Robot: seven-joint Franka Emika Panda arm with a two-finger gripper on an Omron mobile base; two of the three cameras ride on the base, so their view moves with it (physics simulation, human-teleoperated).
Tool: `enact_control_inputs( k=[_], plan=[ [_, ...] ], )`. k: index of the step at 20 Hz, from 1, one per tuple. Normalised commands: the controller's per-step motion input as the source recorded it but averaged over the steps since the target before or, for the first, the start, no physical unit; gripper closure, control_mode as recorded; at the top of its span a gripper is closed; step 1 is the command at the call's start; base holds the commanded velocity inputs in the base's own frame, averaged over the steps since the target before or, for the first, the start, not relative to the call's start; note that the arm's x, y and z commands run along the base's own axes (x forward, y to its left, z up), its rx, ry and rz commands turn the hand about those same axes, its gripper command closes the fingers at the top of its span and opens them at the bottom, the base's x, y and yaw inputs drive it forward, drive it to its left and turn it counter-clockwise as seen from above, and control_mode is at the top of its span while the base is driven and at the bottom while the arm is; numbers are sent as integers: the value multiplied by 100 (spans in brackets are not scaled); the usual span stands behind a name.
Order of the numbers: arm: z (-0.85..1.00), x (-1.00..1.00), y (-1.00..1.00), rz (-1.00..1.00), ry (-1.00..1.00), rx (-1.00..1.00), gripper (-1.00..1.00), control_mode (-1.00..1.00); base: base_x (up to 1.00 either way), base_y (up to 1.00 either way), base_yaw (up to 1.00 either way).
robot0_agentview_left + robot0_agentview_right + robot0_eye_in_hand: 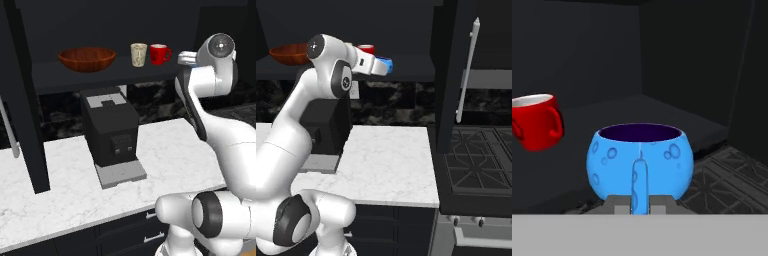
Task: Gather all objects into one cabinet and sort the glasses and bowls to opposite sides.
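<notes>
In the hand view the gripper (640, 192) pinches the handle of the small, round, glossy blue mug (641, 162), the handle (640, 186) showing against the outside of the wall at lower centre, the jaws nearly together on it. In the right base view, the blue mug (385, 65) sits at the tip of the outstretched white arm in the upper middle of the frame, at the mouth of the black wall cabinet (406, 75), seemingly carried just above its dark shelf. In the left base view, the wide reddish-brown wooden bowl (87, 59) already rests on the shelf at upper left of centre, with the cream handleless tumbler (139, 54) and the bright red mug with a handle (160, 54) just beside each other to its right. In the hand view, the red mug (537, 121) lies left of the carried mug. The step in hand looks like placing this mug, and since bowls belong opposite the cups, it should probably travel toward the cups' end, keeping clear of the red mug and tumbler without nudging them. Keep the mug level, lower it until its base meets the shelf, and only then part the fingers; a handle pinch can let it swing.
</notes>
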Motion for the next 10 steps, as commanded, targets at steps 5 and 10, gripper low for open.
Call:
enact_control_inputs(
  k=[5,10],
  plan=[
    [-9,69,-31,0,10,0,100,-100,0,0,0],
    [-2,61,-19,0,0,0,100,-100,0,0,0]
  ],
)
